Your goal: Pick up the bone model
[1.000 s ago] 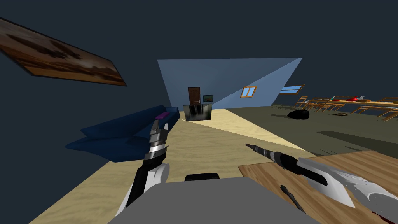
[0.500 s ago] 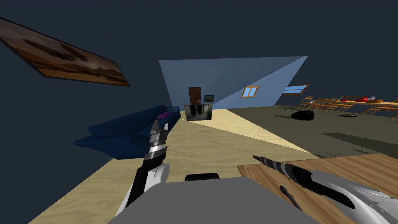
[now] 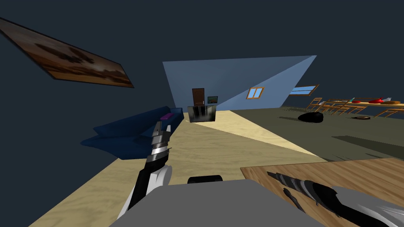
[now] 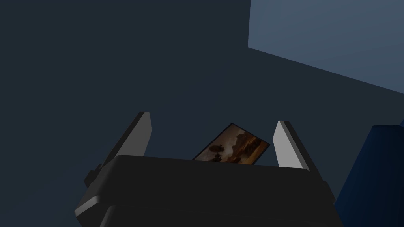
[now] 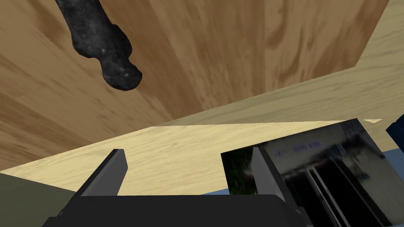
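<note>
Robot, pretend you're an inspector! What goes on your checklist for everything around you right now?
Surface: brown wood-grain table at my right, standing on a pale wood-patterned floor.
Job's things: dark lumpy bone model lying flat on the table, near its edge.
Clutter: purple thing on the sofa, red and other things on the far table.
Grippers: right gripper open, near the table's edge, short of the bone and not touching it; left gripper open, raised ahead on my left, holding nothing.
Cables: nothing seen.
Surroundings: dark blue sofa, black cabinet, framed brown picture on the wall, black lump on the floor, wooden chairs far off.
</note>
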Controlling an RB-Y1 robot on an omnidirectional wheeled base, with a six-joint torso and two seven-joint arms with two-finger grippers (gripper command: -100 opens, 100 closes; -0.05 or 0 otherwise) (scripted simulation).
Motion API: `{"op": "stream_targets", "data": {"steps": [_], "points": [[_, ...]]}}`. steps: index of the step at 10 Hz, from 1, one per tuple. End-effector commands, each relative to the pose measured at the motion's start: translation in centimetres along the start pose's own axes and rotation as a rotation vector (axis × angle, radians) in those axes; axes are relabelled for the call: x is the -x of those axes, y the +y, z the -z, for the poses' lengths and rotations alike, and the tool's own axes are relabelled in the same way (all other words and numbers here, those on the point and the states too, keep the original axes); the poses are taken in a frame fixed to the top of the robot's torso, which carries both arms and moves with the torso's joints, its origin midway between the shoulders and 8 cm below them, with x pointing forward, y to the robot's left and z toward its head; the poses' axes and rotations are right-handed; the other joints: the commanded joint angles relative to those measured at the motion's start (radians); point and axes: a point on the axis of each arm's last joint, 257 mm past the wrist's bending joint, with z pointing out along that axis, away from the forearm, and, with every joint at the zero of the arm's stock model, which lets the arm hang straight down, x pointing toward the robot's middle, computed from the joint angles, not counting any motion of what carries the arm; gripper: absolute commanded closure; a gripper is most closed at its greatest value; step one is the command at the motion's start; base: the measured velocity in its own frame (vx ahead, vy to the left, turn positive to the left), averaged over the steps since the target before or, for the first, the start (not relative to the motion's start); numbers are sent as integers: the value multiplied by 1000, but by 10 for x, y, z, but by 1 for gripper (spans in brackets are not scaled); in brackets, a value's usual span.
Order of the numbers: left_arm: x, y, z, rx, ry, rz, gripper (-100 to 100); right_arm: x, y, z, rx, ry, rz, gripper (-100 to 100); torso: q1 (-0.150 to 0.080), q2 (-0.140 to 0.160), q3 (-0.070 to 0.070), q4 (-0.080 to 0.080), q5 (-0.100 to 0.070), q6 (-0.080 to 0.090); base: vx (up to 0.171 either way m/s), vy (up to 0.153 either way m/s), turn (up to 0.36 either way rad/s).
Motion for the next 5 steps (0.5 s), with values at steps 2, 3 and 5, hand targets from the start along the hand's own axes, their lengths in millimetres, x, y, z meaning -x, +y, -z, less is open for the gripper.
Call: {"op": "stream_targets", "data": {"steps": [2, 3, 5], "points": [[0, 0, 0, 0, 0, 0, 0, -60, -32, 11, -58, 127, 63, -100, 0, 0, 0, 0, 0, 0, -18, -7, 39], [0, 0, 0, 0, 0, 0, 0, -62, -32, 11, -58, 132, 64, -100, 0, 0, 0, 0, 0, 0, -17, 0, 13], [0, 0, 0, 0, 0, 0, 0, -87, -42, 18, -76, 186, 88, -100, 1, 0, 0, 0, 0, 0, -9, 3, 12]]}}
